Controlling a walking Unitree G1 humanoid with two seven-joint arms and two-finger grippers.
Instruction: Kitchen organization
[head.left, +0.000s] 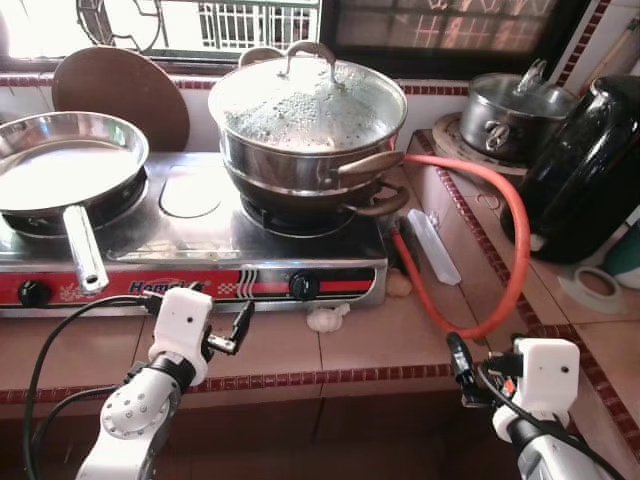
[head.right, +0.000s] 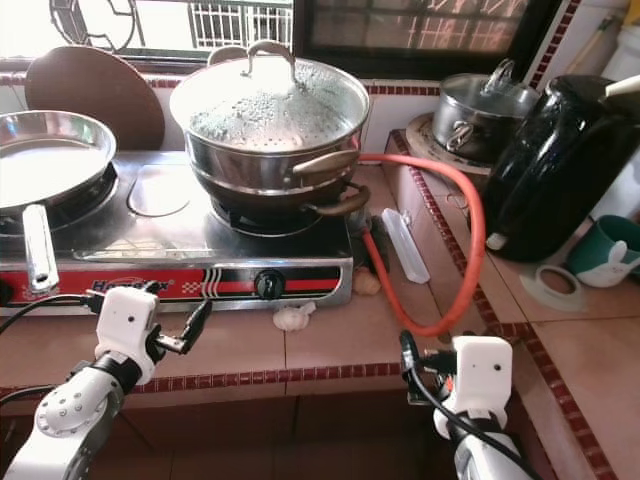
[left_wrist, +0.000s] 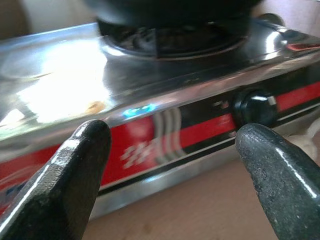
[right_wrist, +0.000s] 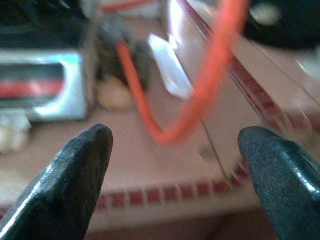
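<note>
Left gripper (head.left: 238, 330): hovering over the counter edge just before the gas stove (head.left: 190, 250), fingers spread apart, holding nothing.
Right gripper (head.left: 462, 372): hanging at the counter edge near the orange hose (head.left: 515, 235), fingers apart.
Steamer pot (head.left: 305, 125): sitting lidded on the stove's right burner.
Frying pan (head.left: 65, 165): resting on the left burner.
Garlic (head.left: 325, 318): lying beside the stove's front.

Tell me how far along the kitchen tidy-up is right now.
Nothing looks put away yet. Both hands are open and hold nothing: the left hand faces the stove knob, the right hand hangs by the orange hose. The garlic and white lighter lie loose.
</note>
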